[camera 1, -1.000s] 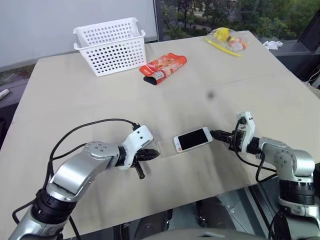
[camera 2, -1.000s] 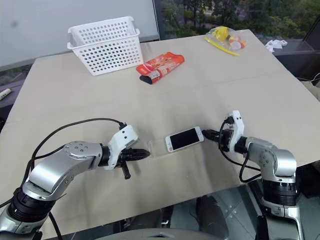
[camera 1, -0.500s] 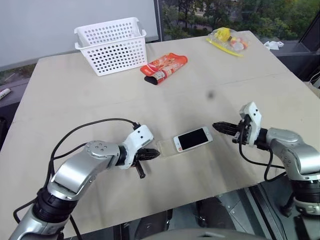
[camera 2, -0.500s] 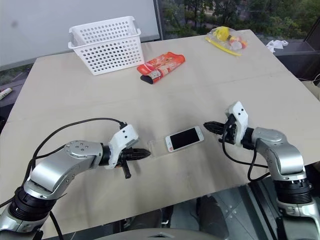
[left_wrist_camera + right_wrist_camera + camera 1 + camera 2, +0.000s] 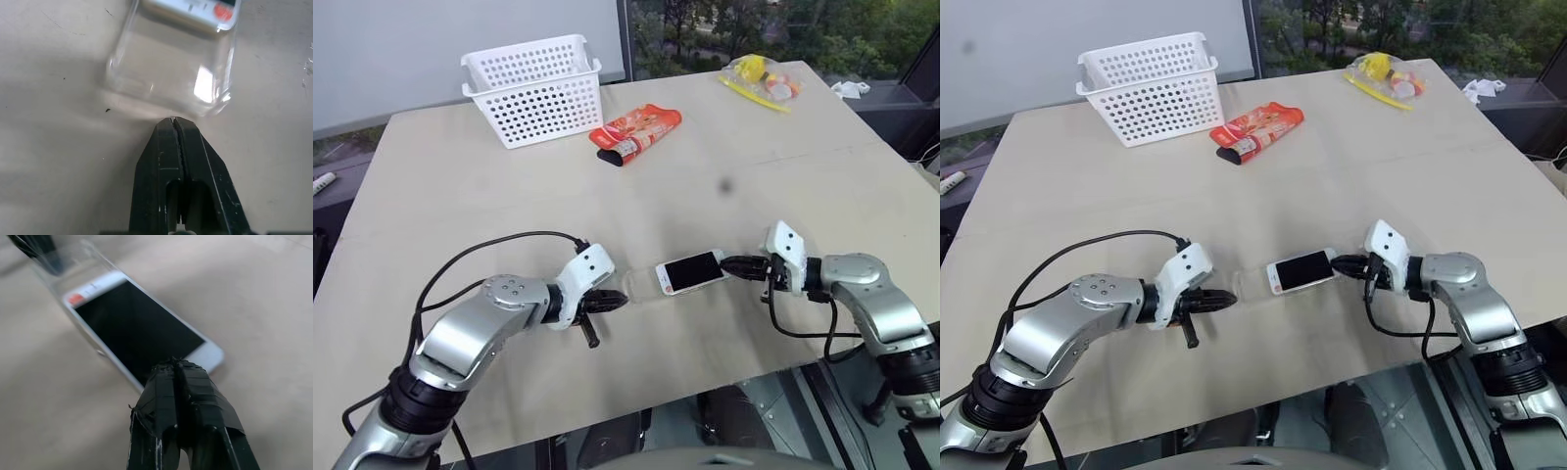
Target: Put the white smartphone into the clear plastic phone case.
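One pale beige table [image 5: 460,186] carries everything, with a white wall and windows onto green trees behind its far edge. Compared with a second ago, the right end effector [image 5: 728,264] has rolled over and come in against the phone's [image 5: 690,272] near end, and the phone lies as far into the case [image 5: 641,286] as before, its other end overlapping the case's open side. The left end effector [image 5: 620,301] has not moved; its tip sits at the case's left edge. Both end effectors are fully closed and grip nothing. One phone, one case, one white basket [image 5: 533,88], one red packet [image 5: 636,132] and one yellow bag [image 5: 759,76] are on the table.
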### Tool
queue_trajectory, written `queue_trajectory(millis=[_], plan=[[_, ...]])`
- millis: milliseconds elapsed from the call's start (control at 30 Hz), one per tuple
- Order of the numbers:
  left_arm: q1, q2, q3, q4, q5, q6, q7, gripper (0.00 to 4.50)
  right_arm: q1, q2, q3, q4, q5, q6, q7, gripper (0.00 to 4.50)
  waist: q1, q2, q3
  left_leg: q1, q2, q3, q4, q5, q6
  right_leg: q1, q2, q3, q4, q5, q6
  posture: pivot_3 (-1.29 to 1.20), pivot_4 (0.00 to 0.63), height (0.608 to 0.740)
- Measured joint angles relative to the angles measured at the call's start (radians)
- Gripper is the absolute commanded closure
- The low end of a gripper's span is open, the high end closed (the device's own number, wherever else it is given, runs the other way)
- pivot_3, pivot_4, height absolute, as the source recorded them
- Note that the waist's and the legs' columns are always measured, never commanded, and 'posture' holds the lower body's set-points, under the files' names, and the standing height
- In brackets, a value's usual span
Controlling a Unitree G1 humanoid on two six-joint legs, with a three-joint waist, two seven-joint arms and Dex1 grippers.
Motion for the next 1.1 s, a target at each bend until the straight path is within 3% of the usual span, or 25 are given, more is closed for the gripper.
queue_trajectory(millis=[300,533,867,1100], plan=[[0.000,-0.007,-0.004,0.004,0.001,-0.008,0.002,4.50,-0.046,-0.041,-0.006,0.060,-0.050,-0.067,-0.010,4.46,0.005,0.000,0.000,0.000,0.000,0.000,0.000,0.000,0.000,0.000,0.000,0.000,0.000,0.000,0.000,0.00,0.150,0.740],[-0.007,-0.026,-0.008,0.017,0.006,-0.017,0.005,4.50,-0.076,-0.103,0.075,0.022,-0.158,-0.132,0.024,4.46,0.010,0.000,0.000,0.000,0.000,0.000,0.000,0.000,0.000,0.000,0.000,-0.001,0.000,0.000,0.000,0.00,0.150,0.740],[-0.064,-0.154,-0.066,0.060,0.039,-0.019,0.046,4.50,-0.162,-0.093,0.218,-0.079,-0.299,-0.124,0.050,4.46,0.024,0.000,0.000,0.000,-0.001,-0.001,0.006,0.000,0.000,0.003,-0.001,-0.003,-0.001,0.000,0.000,0.00,0.150,0.740],[-0.095,-0.222,-0.099,0.092,0.049,-0.020,0.073,4.50,-0.160,-0.087,0.273,-0.178,-0.315,-0.011,0.078,4.46,0.022,-0.001,0.000,-0.001,-0.001,-0.002,0.006,0.000,0.000,0.003,-0.001,-0.003,-0.001,0.000,0.000,0.00,0.150,0.740]])
